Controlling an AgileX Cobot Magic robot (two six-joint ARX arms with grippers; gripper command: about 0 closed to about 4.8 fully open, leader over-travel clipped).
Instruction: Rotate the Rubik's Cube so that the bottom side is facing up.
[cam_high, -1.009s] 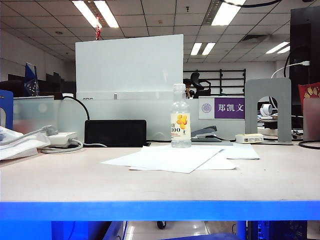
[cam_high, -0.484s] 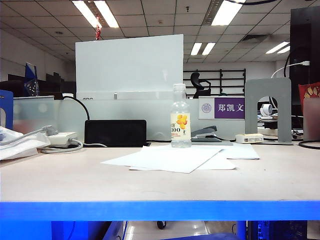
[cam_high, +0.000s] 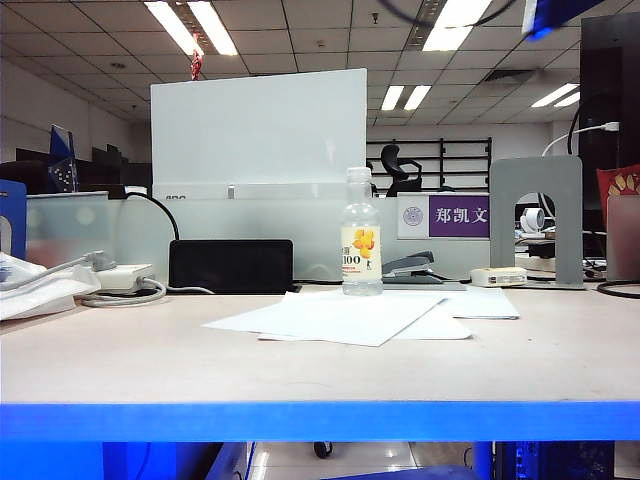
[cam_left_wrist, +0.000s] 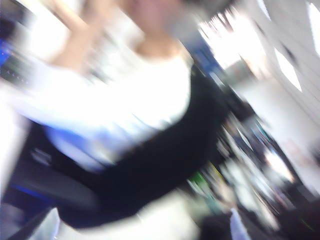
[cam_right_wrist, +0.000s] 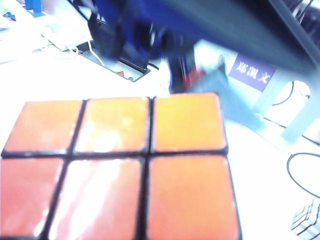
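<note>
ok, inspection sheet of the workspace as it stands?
Surface: pale table, blue front edge.
Job's things: Rubik's Cube fills the right wrist view, red-orange face toward the camera; not seen in the exterior view.
Clutter: paper sheets, drink bottle, stapler, black box.
Grippers: left gripper, right gripper: neither shows whole in any view; left wrist view is motion-blurred.
Cables: grey cable at left, black cable at right.
Surroundings: whiteboard, office behind.

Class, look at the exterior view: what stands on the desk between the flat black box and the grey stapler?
The drink bottle, upright, stands between the black box and the stapler, behind white paper sheets. Neither gripper appears there.
</note>
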